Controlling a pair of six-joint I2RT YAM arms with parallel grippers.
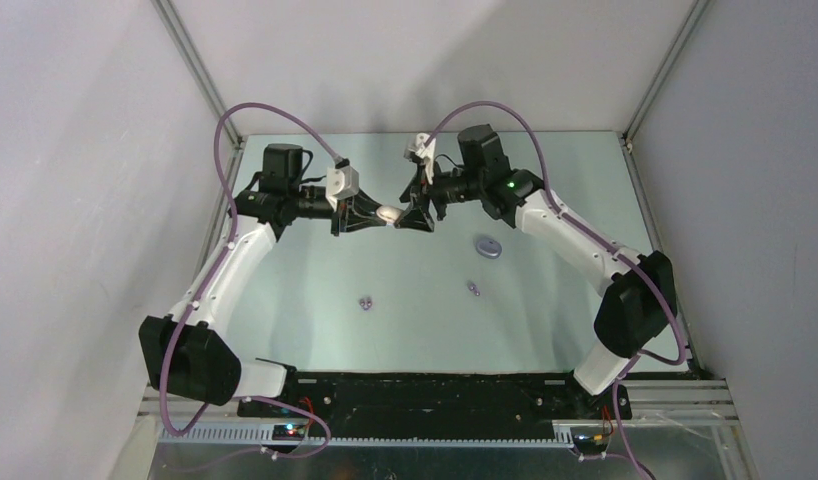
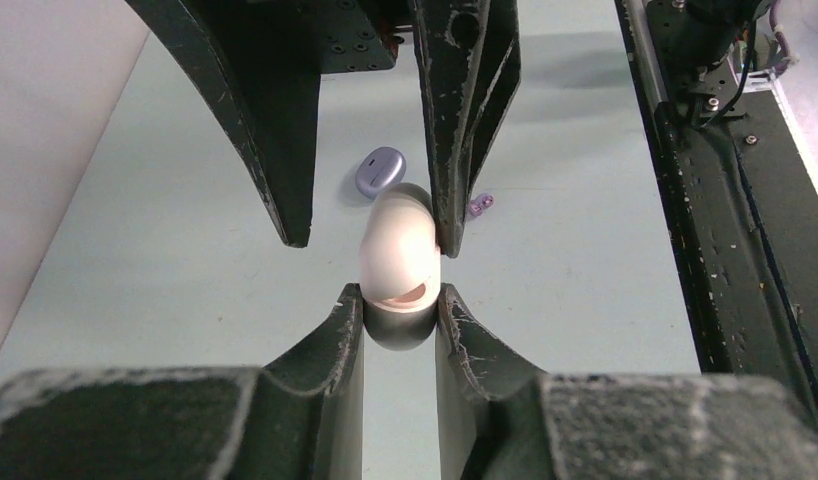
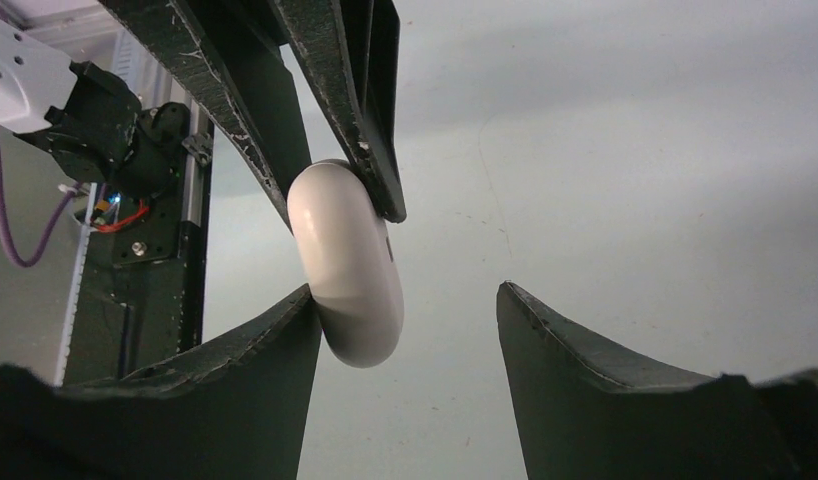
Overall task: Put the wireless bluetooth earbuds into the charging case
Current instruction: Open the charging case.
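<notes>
Two grippers to check, tip to tip in the air above the far middle of the table [image 1: 545, 330]. Begin at the left gripper [image 2: 399, 308]: nearly closed, both fingers pinching one end of the white charging case [image 2: 399, 240], well clear of the surface. Pass to the right gripper [image 3: 409, 290]: jaws wide, set astride the same case from the opposite side, one finger [image 3: 255, 375] touching the shell, the other standing apart across an open gap. Treat this as a push to open the lid, not a second grip. Look for a thin curved slit on the case just above the left fingers in the left wrist view. Take it as the lid coming open, with the inside visible through the gap. Move outward to the table: purple case [image 1: 488, 247], apparently closed, lying to the right of the grippers and nearer. Find one purple earbud [image 1: 366, 302] loose near the centre. Find the second purple earbud [image 1: 474, 289] loose on the near side of the purple case, close to it but not touching. No white earbuds in view; whether seated inside the white charging case, cannot tell. Judge progress as early: neither purple bud seated, purple case not opened, white charging case in hand but not shown loaded. Left to do, by this reading: finish opening the lid, pick up each loose bud, seat it in its matching case, close.
</notes>
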